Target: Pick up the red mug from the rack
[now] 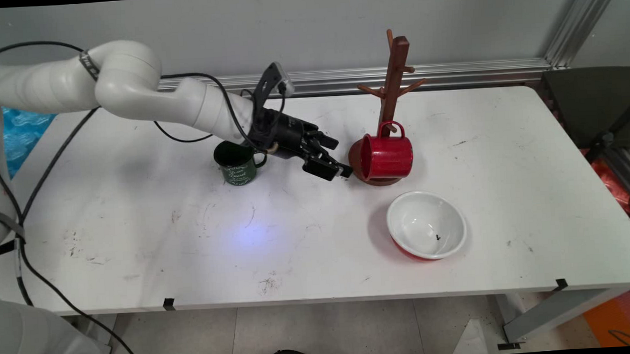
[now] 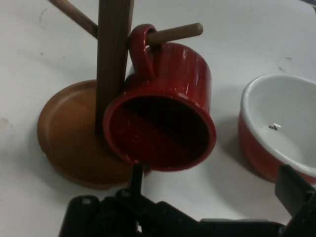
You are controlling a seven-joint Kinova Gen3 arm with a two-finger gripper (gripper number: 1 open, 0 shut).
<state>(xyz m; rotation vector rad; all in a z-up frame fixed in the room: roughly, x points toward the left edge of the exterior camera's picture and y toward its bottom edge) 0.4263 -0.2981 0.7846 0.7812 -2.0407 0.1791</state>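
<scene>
The end effector (image 1: 332, 168) sits just left of centre in the main view, low over the white worktop (image 1: 134, 229), pointing toward the right of the frame at the red mug (image 1: 386, 156). Its two black fingers stand spread apart with nothing between them; it holds nothing. In the hand view one finger (image 2: 296, 190) rises at the lower right and the other shows as a thin black tip (image 2: 137, 178) at lower centre, just under the mug's rim, with a wide gap between them. Whether that tip touches the mug cannot be told.

The red mug hangs by its handle from a low peg of the wooden mug tree (image 1: 393, 81), tilted on its side so its open mouth faces left toward the end effector. Its lower edge lies over the tree's round brown base (image 2: 64, 133). The tree stands right of centre, toward the back of the worktop.

A dark green mug (image 1: 236, 165) with pale lettering stands upright just left of the end effector, partly behind the wrist, its handle turned to the right. A bowl (image 1: 426, 225), white inside and red outside, rests on the worktop below and slightly right of the red mug, near but apart from the tree's base.
</scene>
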